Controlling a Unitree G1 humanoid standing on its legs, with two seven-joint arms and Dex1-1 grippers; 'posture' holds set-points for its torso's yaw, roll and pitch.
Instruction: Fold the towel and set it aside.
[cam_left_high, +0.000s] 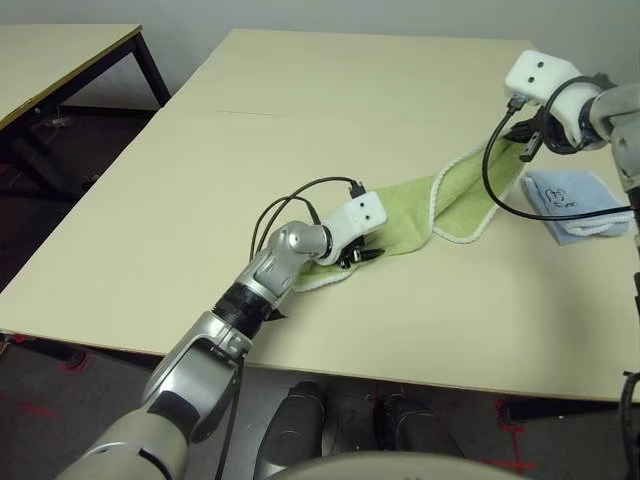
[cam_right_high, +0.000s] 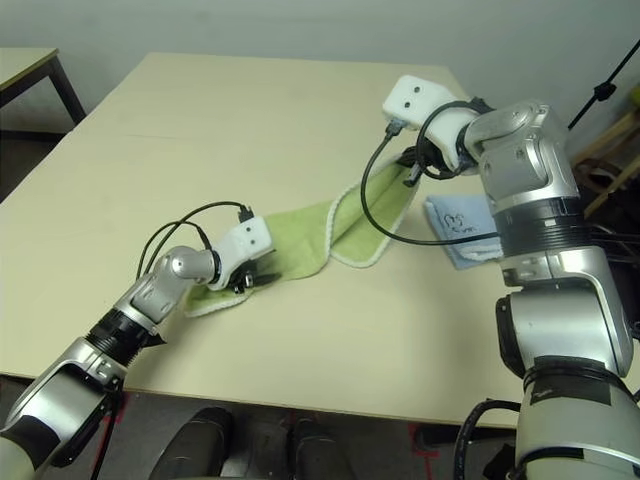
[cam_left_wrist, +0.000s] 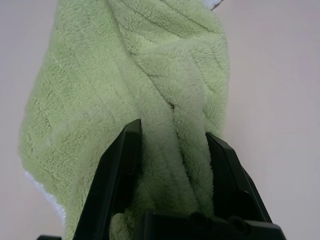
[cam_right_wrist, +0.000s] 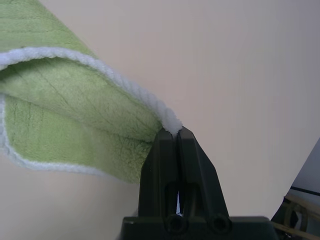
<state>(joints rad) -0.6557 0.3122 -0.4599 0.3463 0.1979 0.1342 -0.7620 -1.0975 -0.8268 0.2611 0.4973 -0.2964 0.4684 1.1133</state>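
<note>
The light green towel with white edging lies stretched in a twisted band across the table. Its near end is bunched between the fingers of my left gripper, which rests low on the table and is shut on a thick fold of the towel. My right gripper is raised at the far right, shut on the white-edged corner of the towel, so that end hangs up off the table in a loose fold. The fingertips are pressed together on the edging. The logo is hidden.
A small light blue folded cloth lies on the table just right of the towel, under my right arm. Black cables loop from both wrists. A second table stands at the back left, across a gap.
</note>
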